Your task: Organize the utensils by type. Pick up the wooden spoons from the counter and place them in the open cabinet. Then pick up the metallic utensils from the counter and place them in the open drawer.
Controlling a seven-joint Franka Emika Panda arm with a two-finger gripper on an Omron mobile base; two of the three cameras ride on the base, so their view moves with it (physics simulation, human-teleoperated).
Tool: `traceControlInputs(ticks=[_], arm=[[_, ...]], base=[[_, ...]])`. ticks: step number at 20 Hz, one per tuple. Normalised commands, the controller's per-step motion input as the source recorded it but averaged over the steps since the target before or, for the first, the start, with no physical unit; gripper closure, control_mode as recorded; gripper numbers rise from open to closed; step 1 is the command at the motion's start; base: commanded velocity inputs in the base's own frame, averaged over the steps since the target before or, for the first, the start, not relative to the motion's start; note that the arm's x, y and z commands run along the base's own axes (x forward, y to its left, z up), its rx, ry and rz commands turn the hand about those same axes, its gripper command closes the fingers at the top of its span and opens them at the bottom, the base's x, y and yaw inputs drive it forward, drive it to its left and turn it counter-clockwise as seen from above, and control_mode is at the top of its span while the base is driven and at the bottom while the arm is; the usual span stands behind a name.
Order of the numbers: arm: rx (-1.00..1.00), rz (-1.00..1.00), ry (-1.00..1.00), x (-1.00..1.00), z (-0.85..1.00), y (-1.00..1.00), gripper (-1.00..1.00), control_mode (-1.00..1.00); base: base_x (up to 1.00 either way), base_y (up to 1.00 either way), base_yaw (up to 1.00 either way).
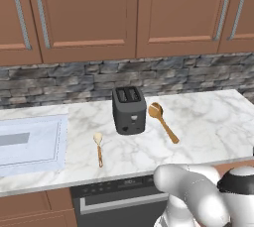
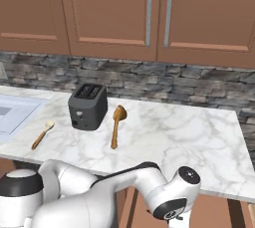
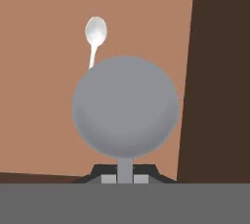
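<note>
Below the hand cam, gripper [image 3: 125, 179] clamps a grey ladle [image 3: 126, 106]; silver spoon [image 3: 95, 33] beyond. Base cams: wooden spoons [image 1: 162, 121] [image 1: 98, 147] flank toaster [image 1: 129, 109]; counter [image 1: 213, 122] roomy to the right.

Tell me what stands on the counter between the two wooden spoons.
A dark toaster stands between the short pale-bowled spoon and the long golden-brown spoon on the counter; both base views show it.

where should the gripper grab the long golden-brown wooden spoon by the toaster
Probably mid-handle of the golden-brown wooden spoon, from straight above, jaws across the shaft. It lies flat on the white marble counter, its thin handle angled away from the dark toaster, leaving room.
</note>
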Motion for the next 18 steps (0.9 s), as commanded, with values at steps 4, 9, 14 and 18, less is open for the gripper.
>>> traceControlInputs(ticks=[4, 9, 14, 18], arm=[[-0.09, 0.00, 0.00, 0.00, -0.43, -0.18, 1.00, -1.00], [-0.02, 0.00, 0.03, 0.00, -0.35, -0.31, 1.00, -1.00], [0.00, 0.00, 0.12, 0.02, -0.29, -0.24, 1.00, -1.00], [0.00, 0.00, 0.09, 0.09, -0.30, -0.18, 1.00, -1.00]], base=[[0.00, 0.00, 0.00], [0.00, 0.00, 0.00], [0.00, 0.00, 0.00], [0.00, 0.00, 0.00]])
